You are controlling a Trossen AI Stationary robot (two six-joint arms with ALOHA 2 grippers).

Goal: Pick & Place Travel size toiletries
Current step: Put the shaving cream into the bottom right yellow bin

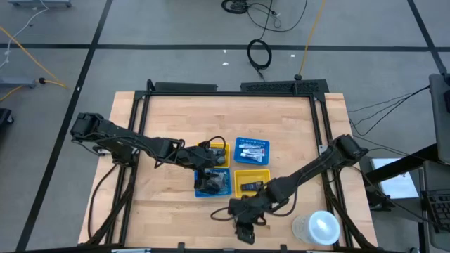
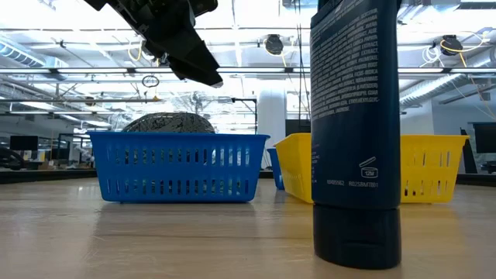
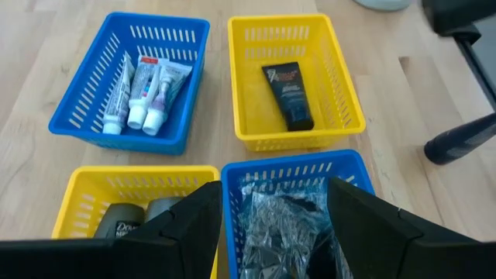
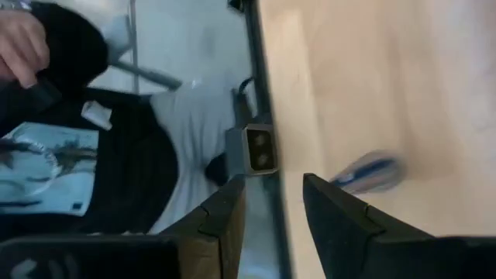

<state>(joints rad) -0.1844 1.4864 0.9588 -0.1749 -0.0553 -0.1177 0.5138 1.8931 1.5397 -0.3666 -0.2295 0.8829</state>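
Left gripper point(image 1: 207, 166): hovers above the table's middle, over the near blue basket point(image 3: 294, 174), fingers point(image 3: 194, 225) spread wide with nothing between them. Shows in the low view as a dark shape point(image 2: 182, 46) high above that basket point(image 2: 178, 167).

Right gripper point(image 1: 245, 229): hangs near the table's front edge, well apart from the baskets, fingers point(image 4: 225, 213) parted and holding nothing.

Travel size toiletries point(image 3: 143, 93): lie side by side in the far blue basket point(image 3: 77, 116), white caps together at one end, untouched point(image 1: 250, 150).

Around them, on the pale wood table point(image 1: 169, 119):
- near blue basket: holds a crinkled silver-and-black bundle point(image 3: 283, 225), its top poking over the rim in the low view point(image 2: 167, 122).
- yellow basket point(image 3: 341, 93) beside the toiletries' one: holds a single black tube point(image 3: 291, 97).
- second yellow basket point(image 3: 77, 194): holds dark grey containers point(image 3: 128, 221).
- dark bottle point(image 2: 356, 132): stands upright, very close to the low camera.
- clear round container point(image 1: 316, 228): sits at the front right corner.

Black frame rails point(image 1: 232, 88) along the table's edges.

Beyond: grey floor with dark seams, black cable coils point(image 1: 259, 53) and a yellow cable point(image 1: 309, 35); across the room, a bright ceiling with pipes and lamps and a white pillar point(image 2: 271, 116). Past the table edge in the right wrist view, a person in a dark printed shirt point(image 4: 70, 178), one hand point(image 4: 19, 39) showing.
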